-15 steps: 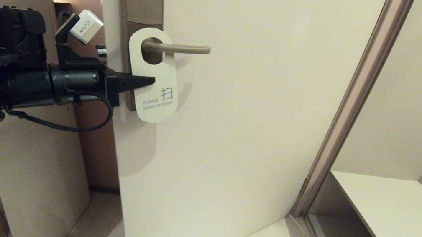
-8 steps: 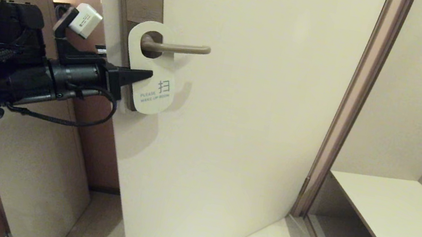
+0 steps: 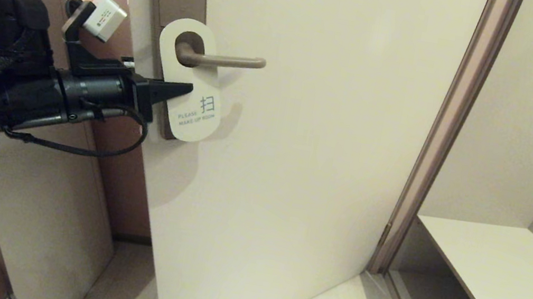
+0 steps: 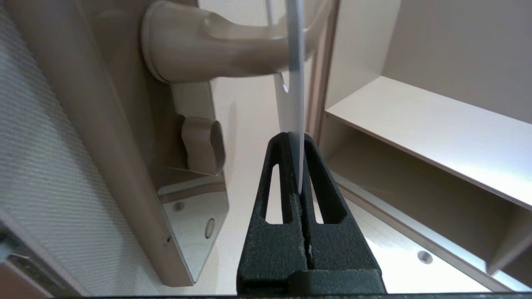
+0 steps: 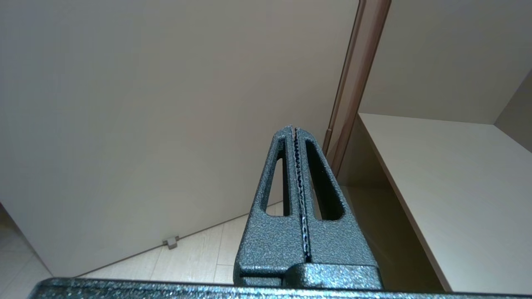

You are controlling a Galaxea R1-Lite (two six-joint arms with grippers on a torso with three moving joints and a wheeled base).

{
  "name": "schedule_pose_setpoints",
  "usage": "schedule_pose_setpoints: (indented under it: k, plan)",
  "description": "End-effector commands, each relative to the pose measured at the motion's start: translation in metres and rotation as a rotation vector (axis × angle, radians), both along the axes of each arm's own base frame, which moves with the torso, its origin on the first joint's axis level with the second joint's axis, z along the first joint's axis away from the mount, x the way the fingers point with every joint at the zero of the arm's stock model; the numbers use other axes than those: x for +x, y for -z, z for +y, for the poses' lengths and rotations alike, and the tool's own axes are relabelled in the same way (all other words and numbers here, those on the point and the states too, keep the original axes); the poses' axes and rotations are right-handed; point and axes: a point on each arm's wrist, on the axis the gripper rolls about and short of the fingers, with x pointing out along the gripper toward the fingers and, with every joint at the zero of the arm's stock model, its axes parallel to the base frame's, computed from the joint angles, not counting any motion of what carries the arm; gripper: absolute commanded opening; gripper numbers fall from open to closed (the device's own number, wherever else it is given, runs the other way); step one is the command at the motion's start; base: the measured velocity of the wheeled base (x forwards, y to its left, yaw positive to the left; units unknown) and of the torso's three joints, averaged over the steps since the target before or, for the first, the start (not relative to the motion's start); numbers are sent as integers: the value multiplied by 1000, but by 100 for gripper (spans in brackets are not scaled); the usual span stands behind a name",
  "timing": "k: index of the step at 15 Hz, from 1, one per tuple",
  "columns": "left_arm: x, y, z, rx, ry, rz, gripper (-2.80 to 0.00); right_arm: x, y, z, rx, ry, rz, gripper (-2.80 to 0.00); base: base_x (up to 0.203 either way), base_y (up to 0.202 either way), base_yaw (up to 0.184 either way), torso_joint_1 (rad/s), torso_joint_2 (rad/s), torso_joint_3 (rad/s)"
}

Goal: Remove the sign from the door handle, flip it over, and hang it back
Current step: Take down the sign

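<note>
Since the earlier frame the sign [image 3: 190, 81] has risen on the door handle [image 3: 219, 59]: the lever now sits at the bottom of the round hole instead of the top, and the left tool [image 3: 185, 89] has risen with it. The left tool is clamped on the sign's left edge, at mid-height; the left wrist view shows the card edge-on [image 4: 295, 104] between the closed fingers [image 4: 282, 166]. The sign is a flat white card with rounded ends, showing blue "PLEASE MAKE UP ROOM" text and one character. Its long axis runs near vertical, hole end up, lower end tilted slightly right. The right tool [image 5: 294, 129] is fully closed, empty, facing the door [image 5: 166, 104].
</note>
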Motion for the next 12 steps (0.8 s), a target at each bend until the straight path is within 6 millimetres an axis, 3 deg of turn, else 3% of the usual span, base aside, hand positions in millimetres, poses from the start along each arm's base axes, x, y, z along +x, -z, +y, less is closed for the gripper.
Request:
schedule_pose_setpoints:
  k: [1,12]
  plan:
    - [-2,-2,-5,0,-18,-7,-280,0,0,0,0,-1,1,-280,0,0,0,0,0,0]
    - [-10,-1,-31,18,-74,-13,-280,0,0,0,0,-2,1,-280,0,0,0,0,0,0]
